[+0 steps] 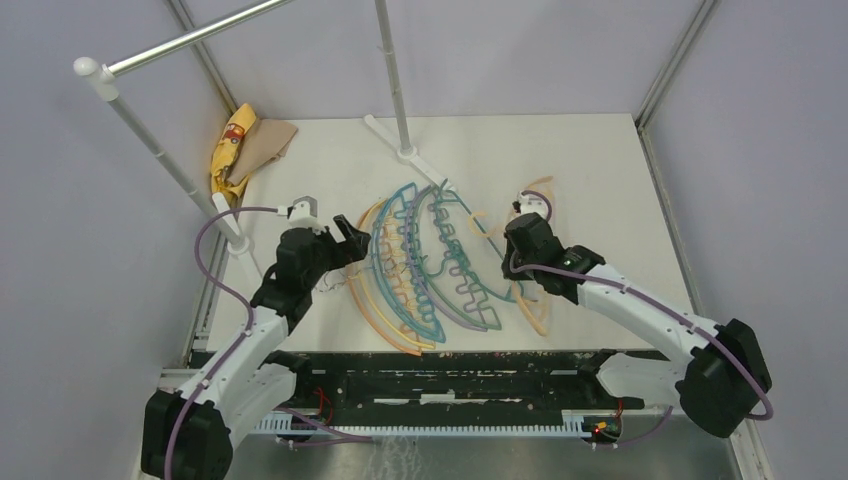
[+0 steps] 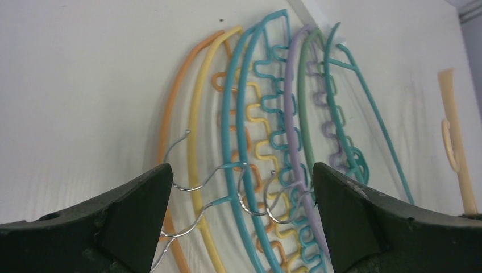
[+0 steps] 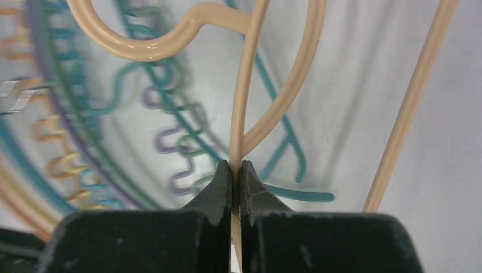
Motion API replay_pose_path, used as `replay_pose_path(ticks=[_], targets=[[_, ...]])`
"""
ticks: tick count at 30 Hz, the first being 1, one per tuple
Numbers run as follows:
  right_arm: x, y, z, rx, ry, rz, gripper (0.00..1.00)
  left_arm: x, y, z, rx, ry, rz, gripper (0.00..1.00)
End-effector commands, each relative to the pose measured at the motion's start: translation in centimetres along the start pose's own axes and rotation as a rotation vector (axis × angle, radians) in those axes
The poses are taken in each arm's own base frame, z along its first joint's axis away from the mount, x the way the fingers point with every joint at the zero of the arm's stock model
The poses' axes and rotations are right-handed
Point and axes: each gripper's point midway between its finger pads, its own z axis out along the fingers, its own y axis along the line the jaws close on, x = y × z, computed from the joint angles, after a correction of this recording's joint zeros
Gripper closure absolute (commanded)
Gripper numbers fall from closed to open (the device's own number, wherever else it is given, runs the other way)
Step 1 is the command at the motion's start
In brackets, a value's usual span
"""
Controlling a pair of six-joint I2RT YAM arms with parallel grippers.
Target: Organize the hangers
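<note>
Right hand (image 3: 236, 168) tight on cream hanger (image 3: 245, 85), left hand (image 2: 241, 168) wide over tangled wire hooks (image 2: 196, 187), rack foot (image 1: 430, 170) beyond.

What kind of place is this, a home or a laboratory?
Probably a laboratory test cell: a left arm and right arm bolted at a white table's edge, plain grey walls, and coloured hangers laid out near a bare rack pole.

**Left jaws wide, right jaws pinched**

The left arm (image 1: 248, 335) reached forward to the left edge of the hangers (image 1: 430, 275), and its left gripper (image 1: 352, 238) was spread wide. The right arm (image 1: 640, 308) bent in from the hangers' right side, with the right gripper (image 1: 521, 222) clamped on a cream hanger (image 3: 245, 102).
</note>
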Motion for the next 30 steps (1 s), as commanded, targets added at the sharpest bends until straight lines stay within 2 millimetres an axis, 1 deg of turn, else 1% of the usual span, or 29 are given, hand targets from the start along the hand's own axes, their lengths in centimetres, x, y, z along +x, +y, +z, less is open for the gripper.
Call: replay_pose_path(ticks=[1, 3, 6, 8, 9, 11, 14, 17, 20, 22, 25, 28, 30], targets=[[-7.5, 7.0, -5.3, -0.337, -0.174, 0.061, 0.99, -2.3, -7.1, -1.4, 0.294, 0.018, 0.002, 0.00], [-9.3, 9.2, -6.7, -0.435, -0.202, 0.070, 0.99, -2.0, -9.2, -2.2, 0.365, 0.040, 0.009, 0.00], [-11.3, 11.9, -7.3, -0.517, -0.224, 0.068, 0.99, -2.4, -12.3, -3.9, 0.445, 0.008, 0.012, 0.01], [-12.5, 13.4, -7.0, -0.543, -0.237, 0.061, 0.99, -2.2, -14.2, -5.0, 0.493, 0.001, 0.017, 0.01], [-12.9, 14.1, -6.4, -0.550, -0.236, 0.060, 0.99, -2.1, -15.0, -5.5, 0.508, 0.000, 0.017, 0.01], [-14.0, 15.4, -6.1, -0.571, -0.245, 0.066, 0.99, -1.6, -16.4, -6.3, 0.527, -0.005, 0.020, 0.01], [-15.3, 17.3, -6.1, -0.606, -0.254, 0.106, 0.99, -0.1, -17.5, -6.5, 0.517, -0.009, 0.032, 0.01], [-16.0, 19.1, -6.0, -0.634, -0.263, 0.153, 0.99, 1.3, -18.6, -6.0, 0.500, -0.003, 0.029, 0.01], [-16.0, 20.6, -5.9, -0.647, -0.264, 0.180, 0.99, 2.5, -19.8, -5.6, 0.481, -0.007, 0.032, 0.01], [-16.3, 21.5, -6.3, -0.668, -0.275, 0.199, 0.99, 3.4, -20.4, -5.3, 0.451, -0.012, 0.050, 0.01], [-16.2, 22.8, -7.2, -0.694, -0.279, 0.205, 0.99, 4.6, -20.5, -4.5, 0.391, -0.021, 0.053, 0.01], [-15.6, 23.8, -7.7, -0.712, -0.270, 0.205, 0.99, 5.0, -21.1, -4.3, 0.387, -0.042, 0.011, 0.01], [-15.3, 24.2, -8.0, -0.728, -0.262, 0.209, 0.99, 5.0, -21.0, -4.2, 0.371, -0.055, 0.003, 0.01]])
